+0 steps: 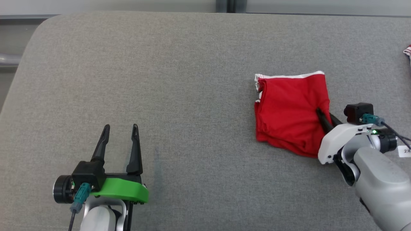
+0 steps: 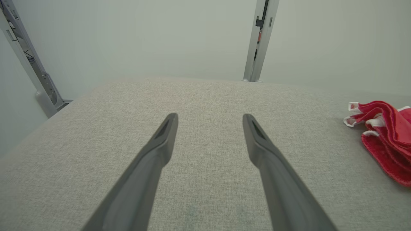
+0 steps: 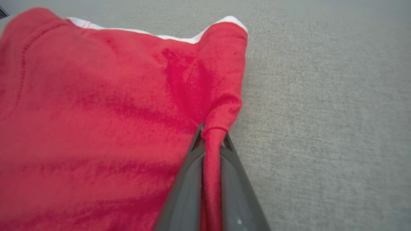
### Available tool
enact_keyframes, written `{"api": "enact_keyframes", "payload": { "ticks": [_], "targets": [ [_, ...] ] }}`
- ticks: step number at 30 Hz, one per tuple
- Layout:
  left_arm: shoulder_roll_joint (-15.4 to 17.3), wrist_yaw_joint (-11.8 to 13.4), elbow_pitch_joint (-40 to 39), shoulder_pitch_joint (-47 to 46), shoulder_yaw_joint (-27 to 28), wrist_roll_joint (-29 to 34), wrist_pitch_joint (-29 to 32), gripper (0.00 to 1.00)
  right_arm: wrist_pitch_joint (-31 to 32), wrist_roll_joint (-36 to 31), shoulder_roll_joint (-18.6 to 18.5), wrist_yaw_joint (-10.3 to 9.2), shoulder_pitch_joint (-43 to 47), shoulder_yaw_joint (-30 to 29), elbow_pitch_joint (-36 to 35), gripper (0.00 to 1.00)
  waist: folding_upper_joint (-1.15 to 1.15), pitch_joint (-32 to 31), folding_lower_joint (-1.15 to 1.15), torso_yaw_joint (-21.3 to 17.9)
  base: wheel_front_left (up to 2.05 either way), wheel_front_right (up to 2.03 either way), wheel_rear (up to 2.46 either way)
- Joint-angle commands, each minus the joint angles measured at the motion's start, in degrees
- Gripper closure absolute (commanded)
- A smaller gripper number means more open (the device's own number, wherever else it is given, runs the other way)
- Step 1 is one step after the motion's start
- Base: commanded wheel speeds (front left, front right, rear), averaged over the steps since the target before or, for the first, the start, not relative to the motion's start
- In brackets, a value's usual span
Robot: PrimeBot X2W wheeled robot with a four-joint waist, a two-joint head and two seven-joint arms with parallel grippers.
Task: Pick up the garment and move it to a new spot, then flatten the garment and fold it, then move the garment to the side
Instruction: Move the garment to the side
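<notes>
The garment is lying folded into a compact red square with white trim, at about 3 o'clock on the grey surface in the head view. The right gripper is pinching a ridge of cloth on the garment's 4 o'clock edge. Its jaws are pressing together with a red fold squeezed between them, as the right wrist view is showing plainly. The left gripper is hovering at 7 o'clock, well apart from the garment, with its jaws spread wide and carrying nothing.

Judging from the neat stacked layers, the flattening and folding are looking finished, so the work is probably sitting at its last step: moving the garment aside. The grip is looking made, but the garment is resting flat on the surface, not lifted. The carry or drag and the release are remaining. A red-and-white scrap is peeking in at the 2 o'clock edge; I cannot tell what it is.
</notes>
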Motion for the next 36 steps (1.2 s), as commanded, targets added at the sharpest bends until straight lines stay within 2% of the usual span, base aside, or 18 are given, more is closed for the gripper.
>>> {"api": "enact_keyframes", "payload": {
  "ticks": [1,12,22,27,36],
  "targets": [
    [0.1,0.0,-0.2,-1.1,-0.1,0.1,-0.2,0.0,-0.3,-0.4,-1.9,-0.22,-1.6,1.2,-0.4,1.0,0.0,1.3,0.0,-1.3,0.0,0.0,0.0],
    [0.2,0.1,-1.3,-5.0,-1.0,2.2,-0.2,0.0,0.7,1.5,-14.9,-0.19,-11.3,11.5,-6.7,1.0,0.0,9.1,0.0,-8.3,0.0,0.0,0.0],
    [0.9,-0.3,-2.8,-8.5,-0.5,5.6,-0.2,0.0,0.9,6.4,-27.6,-0.19,-21.3,14.7,-10.1,1.0,0.0,16.1,0.0,-16.0,0.0,0.0,0.0],
    [1.7,-0.5,-4.0,-8.8,-0.8,7.0,-0.2,0.0,1.5,8.8,-31.1,-0.19,-24.8,15.4,-9.1,1.0,0.0,18.1,0.0,-18.2,0.0,0.0,0.0],
    [2.7,-0.6,-6.3,-9.5,-1.8,8.1,-0.2,0.0,2.1,12.3,-32.7,-0.19,-31.0,16.4,-2.1,1.0,0.0,20.8,0.0,-18.1,0.0,0.0,0.0]
  ]
}}
